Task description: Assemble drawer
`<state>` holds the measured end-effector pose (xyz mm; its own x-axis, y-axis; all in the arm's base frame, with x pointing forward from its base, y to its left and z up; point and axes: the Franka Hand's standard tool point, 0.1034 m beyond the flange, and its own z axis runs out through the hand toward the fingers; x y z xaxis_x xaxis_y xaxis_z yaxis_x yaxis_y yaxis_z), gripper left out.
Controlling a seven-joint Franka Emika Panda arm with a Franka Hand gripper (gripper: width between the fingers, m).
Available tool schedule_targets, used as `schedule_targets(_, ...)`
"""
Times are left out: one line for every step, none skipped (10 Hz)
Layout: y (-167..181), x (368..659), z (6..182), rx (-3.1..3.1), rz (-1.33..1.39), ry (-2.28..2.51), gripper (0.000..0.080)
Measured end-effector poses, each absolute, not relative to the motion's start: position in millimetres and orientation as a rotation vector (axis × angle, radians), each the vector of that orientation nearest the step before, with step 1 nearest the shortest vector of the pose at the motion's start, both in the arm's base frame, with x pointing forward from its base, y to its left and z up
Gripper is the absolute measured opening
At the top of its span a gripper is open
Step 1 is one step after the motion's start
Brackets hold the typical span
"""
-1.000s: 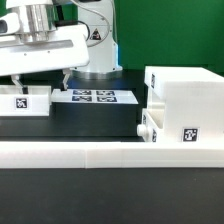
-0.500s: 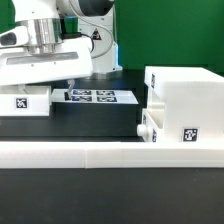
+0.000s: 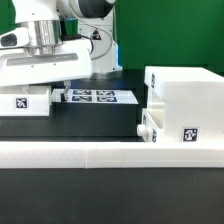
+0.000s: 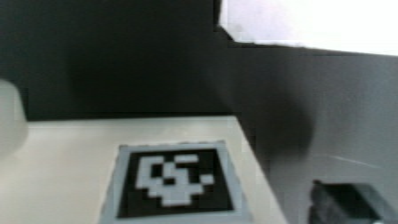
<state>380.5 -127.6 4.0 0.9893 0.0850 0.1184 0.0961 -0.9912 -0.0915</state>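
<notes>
The drawer's large white cube-shaped housing (image 3: 185,100) stands at the exterior view's right, with a small knobbed tray (image 3: 147,126) at its lower left side. A second white tray (image 3: 22,102) with a tag lies at the left. My gripper (image 3: 40,88) hangs low over this left tray, jaws spread wide, with one dark finger (image 3: 62,91) just past the tray's right edge. The wrist view shows the tray's white top and its tag (image 4: 175,180) close below, with one dark fingertip (image 4: 356,203) beside it. The other finger is hidden.
The marker board (image 3: 92,97) lies flat to the right of the left tray on the black table. A long low white rail (image 3: 110,151) runs across the front. The arm's base (image 3: 100,45) stands at the back.
My gripper has come down and shifted slightly to the right over the last second. It has barely moved in the last half second. The drawer parts have not moved.
</notes>
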Motion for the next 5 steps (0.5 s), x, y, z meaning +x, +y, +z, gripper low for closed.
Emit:
schedule_targets(-127.9, 380.4, 4.0, -3.036, -0.174, -0.139, 0.0239)
schedule_targets(-128.8, 380.2, 4.0, -3.037, -0.175, -0.137, 0.0239)
schedule_targets(-128.9, 380.2, 4.0, -3.037, -0.175, -0.137, 0.007)
schedule_targets(-128.4, 382.6, 5.3, -3.042, -0.187, -0.139, 0.007)
schedule_targets(-126.1, 385.3, 6.2, -3.047, -0.2, -0.149, 0.0047)
